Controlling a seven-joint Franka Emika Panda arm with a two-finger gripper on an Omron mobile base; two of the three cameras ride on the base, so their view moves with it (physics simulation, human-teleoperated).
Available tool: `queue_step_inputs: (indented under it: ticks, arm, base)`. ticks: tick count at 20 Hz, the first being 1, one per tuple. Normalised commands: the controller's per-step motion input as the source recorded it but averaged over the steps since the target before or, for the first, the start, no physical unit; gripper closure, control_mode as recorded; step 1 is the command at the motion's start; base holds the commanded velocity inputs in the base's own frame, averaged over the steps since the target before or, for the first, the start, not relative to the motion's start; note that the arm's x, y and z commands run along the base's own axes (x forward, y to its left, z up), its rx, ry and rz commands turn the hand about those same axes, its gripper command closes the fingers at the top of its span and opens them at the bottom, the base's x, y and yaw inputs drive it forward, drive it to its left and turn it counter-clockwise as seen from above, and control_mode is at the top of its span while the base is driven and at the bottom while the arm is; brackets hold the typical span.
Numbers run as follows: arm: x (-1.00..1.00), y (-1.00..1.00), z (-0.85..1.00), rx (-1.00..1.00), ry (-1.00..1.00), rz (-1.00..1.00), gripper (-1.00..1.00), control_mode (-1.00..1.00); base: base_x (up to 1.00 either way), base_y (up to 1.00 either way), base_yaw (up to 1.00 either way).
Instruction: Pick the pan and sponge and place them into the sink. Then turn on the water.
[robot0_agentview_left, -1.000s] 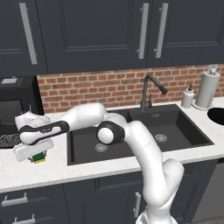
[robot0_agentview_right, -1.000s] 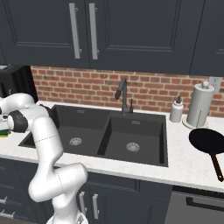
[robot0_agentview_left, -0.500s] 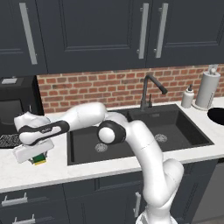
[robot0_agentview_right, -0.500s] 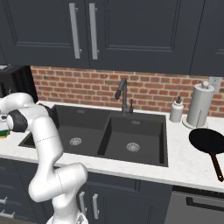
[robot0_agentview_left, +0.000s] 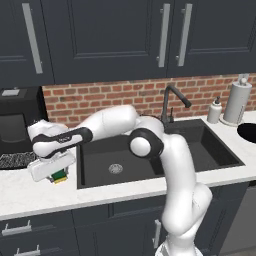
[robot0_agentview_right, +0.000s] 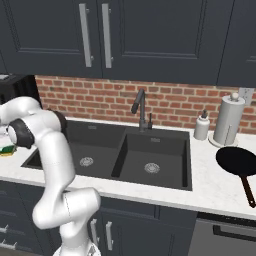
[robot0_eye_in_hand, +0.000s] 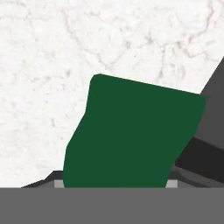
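Gripper (robot0_agentview_left: 56, 175) low at the worktop's (robot0_agentview_left: 35, 197) left part, just left of the sink's (robot0_agentview_left: 150, 160) left edge, carrying the sponge (robot0_agentview_left: 60, 176) toward the sink. Hand view: sponge's green top (robot0_eye_in_hand: 131, 135) sits right between the finger tips, close up, above white marbled worktop (robot0_eye_in_hand: 52, 52); jaws stand apart on either side of it, holding it. Sponge's yellow underside shows lifted off the worktop in the left base view.

Sink is a dark double basin, silver drains (robot0_agentview_right: 152, 168) in each, black gooseneck faucet (robot0_agentview_right: 140, 107) at its back edge. Pan (robot0_agentview_right: 239, 165) lies on the worktop right of the sink, near the front right, handle pointing to the front edge. Further back: soap dispenser (robot0_agentview_right: 201, 126) and paper towel roll (robot0_agentview_right: 225, 121) by the brick wall (robot0_agentview_right: 170, 102). Dark cabinets (robot0_agentview_right: 150, 35) above.
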Motion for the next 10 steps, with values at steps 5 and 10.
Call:
queue_step_inputs:
  ticks: [5,10]
  arm:
    - [-0.17,-1.0,0.38,0.03,0.0,0.0,1.0,-1.0]
    - [-0.06,-1.0,0.2,0.06,0.01,0.0,1.0,-1.0]
  base:
    - [0.0,0.0,0.0]
    - [0.0,0.0,0.0]
